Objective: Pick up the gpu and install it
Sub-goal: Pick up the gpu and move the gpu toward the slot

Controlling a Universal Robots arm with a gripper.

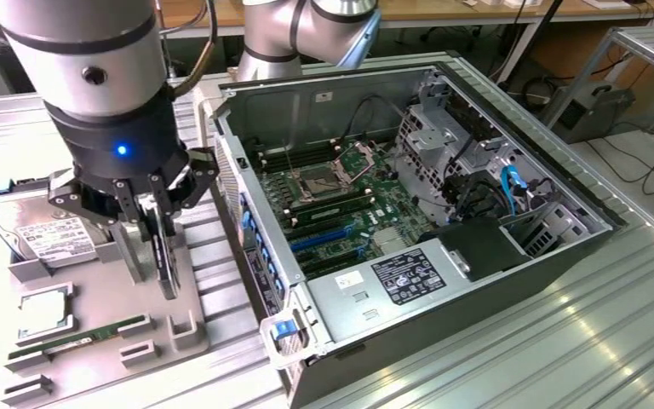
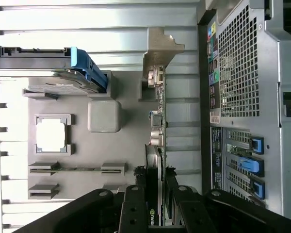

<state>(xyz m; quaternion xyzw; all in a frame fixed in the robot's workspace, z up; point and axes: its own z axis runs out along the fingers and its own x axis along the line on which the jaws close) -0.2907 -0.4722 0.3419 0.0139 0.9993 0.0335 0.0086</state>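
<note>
Above the grey tray (image 1: 106, 298), the gripper (image 1: 157, 226), jaws part-closed, clamps the gpu (image 1: 168, 277) on edge, seemingly lifted clear.

The gpu (image 1: 169, 268) is a thin dark card standing upright on its long edge, clamped near its top between the fingers (image 1: 146, 209). Seen edge-on from the wrist view, its silver bracket (image 2: 161, 48) is at the end farthest from the grip. It hangs low over the grey holder tray (image 1: 94, 285), on the exterior view's left of the open computer case (image 1: 304, 111); whether it touches the tray cannot be told.
</note>
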